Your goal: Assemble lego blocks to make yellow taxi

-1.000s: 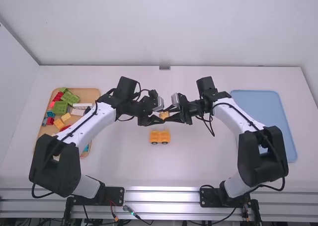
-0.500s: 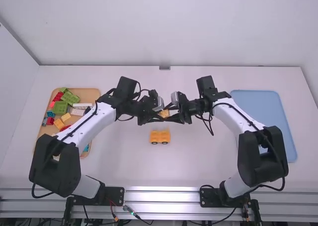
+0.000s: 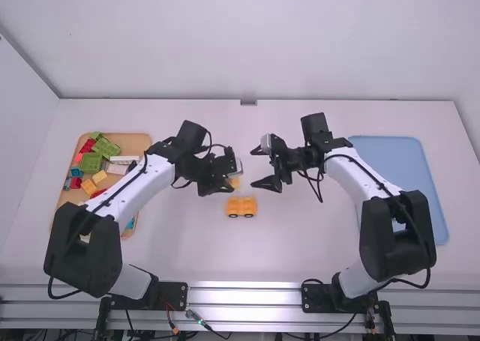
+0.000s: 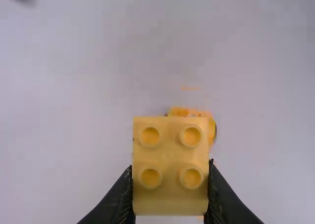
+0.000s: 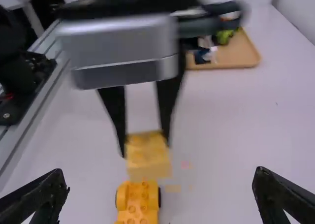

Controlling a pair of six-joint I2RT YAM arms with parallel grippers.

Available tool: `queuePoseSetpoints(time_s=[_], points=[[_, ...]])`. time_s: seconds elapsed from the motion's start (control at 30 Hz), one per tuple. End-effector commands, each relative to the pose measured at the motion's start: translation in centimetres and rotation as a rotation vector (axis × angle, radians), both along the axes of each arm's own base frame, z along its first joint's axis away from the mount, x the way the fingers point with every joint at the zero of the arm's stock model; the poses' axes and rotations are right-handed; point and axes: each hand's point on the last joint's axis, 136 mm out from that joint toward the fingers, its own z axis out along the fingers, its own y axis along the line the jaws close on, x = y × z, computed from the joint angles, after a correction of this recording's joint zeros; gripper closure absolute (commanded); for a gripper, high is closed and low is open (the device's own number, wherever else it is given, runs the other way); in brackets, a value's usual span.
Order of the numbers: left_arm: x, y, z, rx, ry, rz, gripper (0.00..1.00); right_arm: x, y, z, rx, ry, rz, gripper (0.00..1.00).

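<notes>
My left gripper (image 3: 229, 183) is just beyond the wheeled orange-yellow car base (image 3: 241, 206), shut on a yellow block (image 3: 235, 182). In the left wrist view that studded block (image 4: 171, 165) sits between the fingertips of the left gripper (image 4: 171, 184), hiding part of the car base (image 4: 206, 116) below. My right gripper (image 3: 259, 169) stands open to the right of the block, nothing between its fingers. In the right wrist view the right gripper (image 5: 161, 189) has widely parted fingers, with the held block (image 5: 147, 156) farther off, above the car base (image 5: 138, 204).
At the left, a wooden tray (image 3: 135, 142) holds several green, red, white, blue and yellow blocks. A blue tray (image 3: 405, 169) lies at the right, partly behind the right arm.
The right gripper has opened and let go of the yellow block. The left gripper has shifted slightly toward the car base with the block.
</notes>
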Motion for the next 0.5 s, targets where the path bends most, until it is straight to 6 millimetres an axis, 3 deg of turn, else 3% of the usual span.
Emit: queuePoseSetpoints(time_s=[0.0, 0.07, 0.3, 0.47], points=[[-0.7, 2.3, -1.4, 0.119, -0.055, -0.102, 0.93, 1.5, -1.0, 0.0, -0.054, 0.071, -0.11, 0.01], [-1.3, 3.4, -1.7, 0.138, -0.037, -0.122, 0.98, 1.9, -1.4, -0.2, -0.07, 0.082, -0.139, 0.01], [-0.7, 7.8, -3.8, 0.138, -0.007, -0.004, 0.98, 2.9, -2.0, -0.9, -0.117, 0.092, -0.199, 0.01], [-4.9, 8.1, -7.2, 0.123, -0.054, -0.268, 0.98, 3.5, -2.0, -0.8, -0.116, 0.087, -0.223, 0.01]])
